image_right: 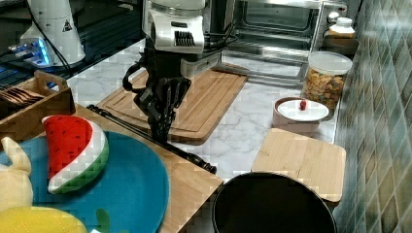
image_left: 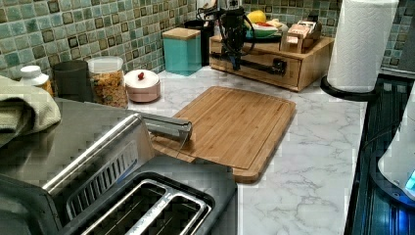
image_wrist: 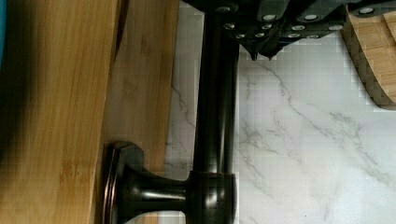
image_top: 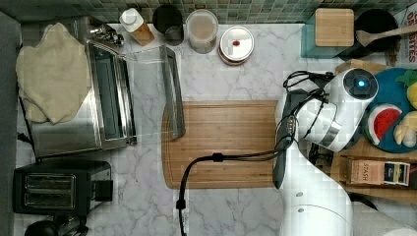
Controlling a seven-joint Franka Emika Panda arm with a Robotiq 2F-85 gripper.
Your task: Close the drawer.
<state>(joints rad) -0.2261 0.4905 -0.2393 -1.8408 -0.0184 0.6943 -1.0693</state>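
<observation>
The drawer (image_left: 254, 74) sits in a pale wooden box against the tiled wall, its front looking flush with the box in the left view. A long dark handle (image_right: 187, 154) runs across the front, also seen as the handle (image_wrist: 215, 116) standing off the drawer front (image_wrist: 140, 84). My gripper (image_right: 160, 133) points down at this bar near its middle. In the wrist view the gripper (image_wrist: 264, 51) is shut with nothing in it. It lies on the counter side of the bar, close against it. In the top view the arm hides the drawer front.
A browner cutting board (image_top: 221, 142) lies on the marble just in front of the drawer. A toaster oven (image_top: 108, 98) has its door open over the board's far end. On the box stand a blue plate (image_right: 126, 189) with toy fruit and a tea box (image_top: 378, 172). A paper towel roll (image_left: 359, 44) is nearby.
</observation>
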